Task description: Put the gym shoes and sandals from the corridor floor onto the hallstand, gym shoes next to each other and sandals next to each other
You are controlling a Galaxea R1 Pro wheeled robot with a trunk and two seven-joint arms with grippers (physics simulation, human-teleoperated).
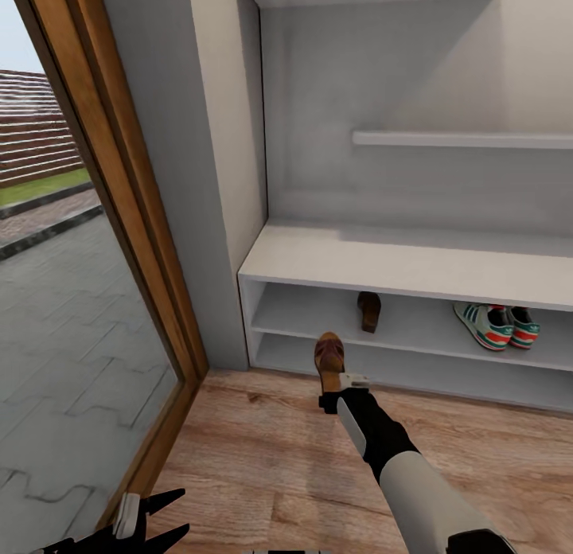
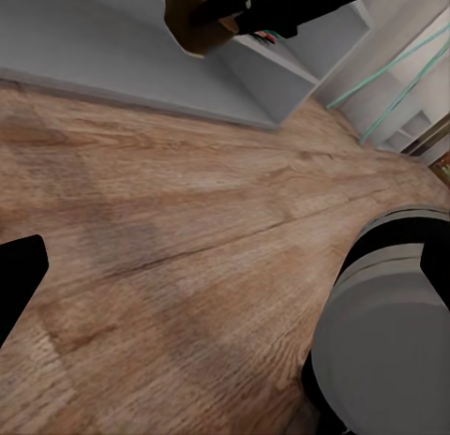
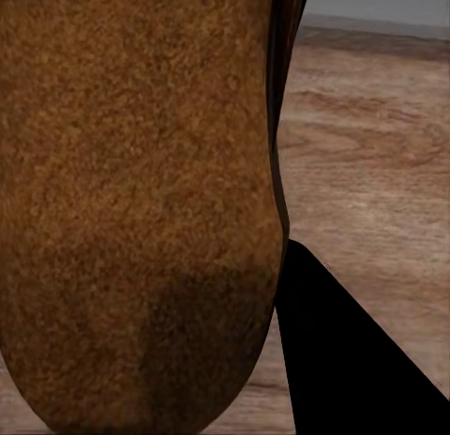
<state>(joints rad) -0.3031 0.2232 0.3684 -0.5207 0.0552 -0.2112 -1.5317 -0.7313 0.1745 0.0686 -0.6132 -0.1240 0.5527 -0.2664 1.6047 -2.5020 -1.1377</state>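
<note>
My right gripper is shut on the heel of a brown sandal, held above the corridor floor just in front of the hallstand. In the right wrist view the sandal's tan sole is close up beside one black finger. The second sandal lies on the rack's upper open tier. Both gym shoes sit side by side on that same tier, further right. My left gripper hangs open and empty low at the left; its wrist view takes in the held sandal.
A wood-framed glass door runs along the left, meeting a grey wall panel beside the rack. A wall shelf hangs above the bench top. Bare plank floor lies in front of the rack; my own grey base is close by.
</note>
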